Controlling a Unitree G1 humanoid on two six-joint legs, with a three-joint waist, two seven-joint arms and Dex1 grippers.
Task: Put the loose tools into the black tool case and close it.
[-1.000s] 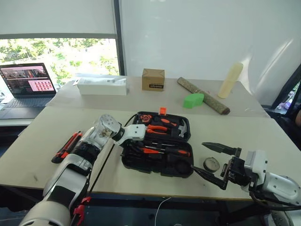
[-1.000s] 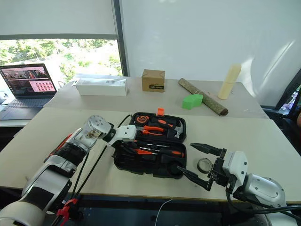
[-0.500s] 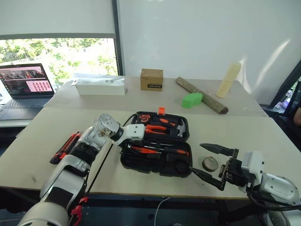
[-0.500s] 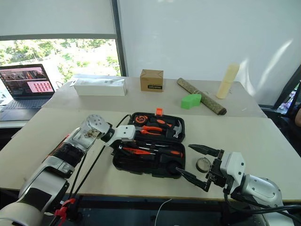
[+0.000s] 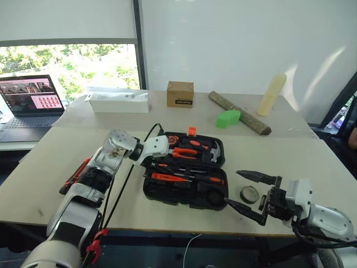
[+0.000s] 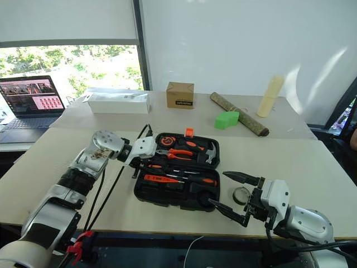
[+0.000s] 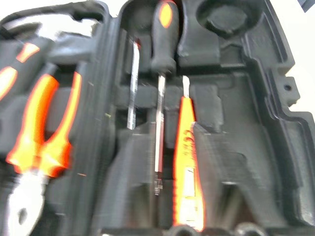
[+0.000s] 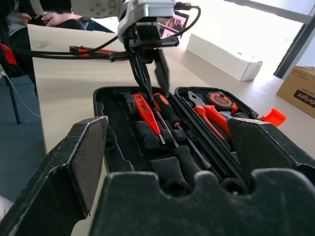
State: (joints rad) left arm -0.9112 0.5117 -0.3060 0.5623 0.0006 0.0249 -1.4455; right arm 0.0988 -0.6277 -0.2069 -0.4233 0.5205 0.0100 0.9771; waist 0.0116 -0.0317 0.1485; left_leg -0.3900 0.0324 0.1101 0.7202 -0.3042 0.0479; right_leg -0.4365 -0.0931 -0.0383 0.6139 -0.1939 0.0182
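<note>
Judging from the layout, we took the step in hand to be gathering what was left outside the case. Nearest us, the right gripper point(image 5: 232, 186) hung level off the front right corner of the open black case point(image 5: 167, 196), its fingers spread wide with nothing between them. The tape roll point(image 5: 250, 194) lay on the table just beside it. To do this well, we thought, that hand should drop onto the roll from above and carry it to the round hollow point(image 7: 224, 19) in the near half of the case. Beyond that, the left gripper point(image 8: 156, 94) hovered over the left end of the case, pointing down, with a narrow gap between its fingers and nothing in them. Below it the slim orange tester pen point(image 8: 146, 109) lay in its slot beside a screwdriver point(image 8: 167, 110). We judged it should rise straight up so as not to nudge the pen, then swing out to the orange-and-black tools point(image 5: 78, 172) on the table to the left, partly hidden behind the arm. Farther back lay the green block point(image 5: 229, 118) and the log point(image 5: 240, 113), which have no part here. The right wrist view gave us the gap between the left fingers, which the head views hid behind the wrist. The left wrist view showed the slots close up, and the head views placed the roll and the loose tools.
</note>
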